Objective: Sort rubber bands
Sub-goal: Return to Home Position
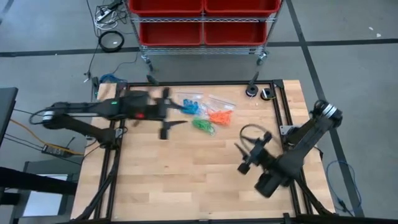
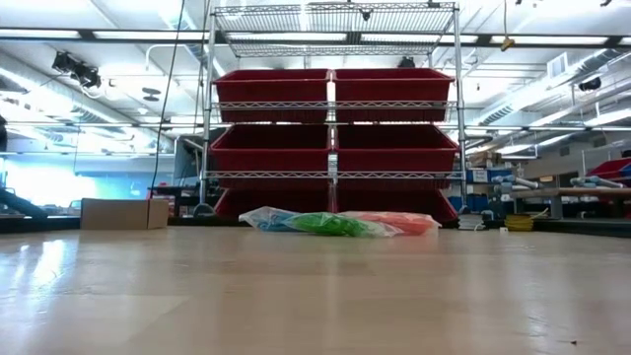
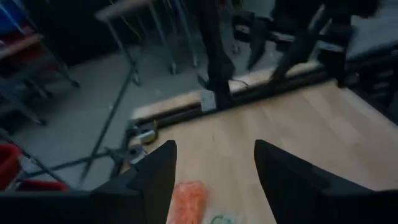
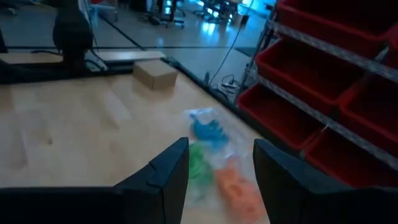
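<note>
The rubber bands lie sorted by colour in clear bags at the table's far middle: blue (image 1: 189, 106), orange (image 1: 221, 116) and green (image 1: 202, 126). The bags rest flat on the wood, close together. My left gripper (image 3: 214, 168) hovers open just left of them and touches nothing; the orange bag (image 3: 186, 199) shows below its fingers. My right gripper (image 4: 217, 168) is open and raised at the right (image 1: 241, 158). It points toward the blue (image 4: 208, 130), green (image 4: 198, 163) and orange (image 4: 239, 186) bags, some way short of them. The low view shows the bags (image 2: 335, 223) but no gripper.
A metal shelf with red bins (image 1: 202, 22) stands beyond the far edge. A small tan cardboard box (image 4: 155, 74) sits near the table's far left. Small dark objects (image 1: 252, 90) lie at the far right corner. Bare wood (image 1: 186, 180) fills the near half.
</note>
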Motion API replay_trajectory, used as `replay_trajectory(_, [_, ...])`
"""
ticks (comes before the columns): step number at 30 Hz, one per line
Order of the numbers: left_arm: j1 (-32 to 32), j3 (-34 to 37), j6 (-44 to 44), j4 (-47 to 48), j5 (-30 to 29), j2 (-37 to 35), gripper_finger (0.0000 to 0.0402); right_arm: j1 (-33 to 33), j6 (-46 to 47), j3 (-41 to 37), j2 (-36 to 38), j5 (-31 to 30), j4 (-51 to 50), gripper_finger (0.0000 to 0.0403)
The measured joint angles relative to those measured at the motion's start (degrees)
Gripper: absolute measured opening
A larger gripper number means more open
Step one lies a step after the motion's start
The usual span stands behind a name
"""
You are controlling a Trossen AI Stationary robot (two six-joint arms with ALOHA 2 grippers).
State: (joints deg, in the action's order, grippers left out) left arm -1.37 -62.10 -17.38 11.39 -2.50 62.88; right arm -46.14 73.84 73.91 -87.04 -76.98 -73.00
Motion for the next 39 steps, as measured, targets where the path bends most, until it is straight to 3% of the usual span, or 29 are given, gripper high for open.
replay_trajectory(5, [0.01,15.48,5.19,-10.76,0.47,-16.36,0.0223,0.25,-12.03,-0.09,10.92,-0.58,0.26,0.0164])
replay_trajectory(11, [0.05,29.58,11.29,-17.24,0.96,-29.66,0.0223,0.01,-22.46,-0.19,21.01,-0.89,2.75,0.0164])
replay_trajectory(19, [0.05,35.07,14.37,-19.90,0.90,-32.29,0.0223,0.68,-35.32,-7.44,32.43,2.79,11.13,0.0160])
replay_trajectory(25, [0.05,35.18,13.31,-20.92,0.85,-32.29,0.0223,1.04,-44.92,-17.48,47.33,4.13,20.90,0.0148])
replay_trajectory(30, [-0.02,35.18,10.56,-20.35,0.83,-32.27,0.0223,1.11,-61.34,-28.25,63.31,7.58,41.17,0.0142])
replay_trajectory(36, [-0.12,35.16,9.72,-19.24,0.19,-32.25,0.0223,2.00,-91.46,-45.70,78.92,28.11,81.02,0.0135])
replay_trajectory(39, [-0.12,35.12,8.49,-17.32,-0.49,-32.67,0.0223,2.51,-99.46,-51.80,84.16,30.52,89.40,0.0132])
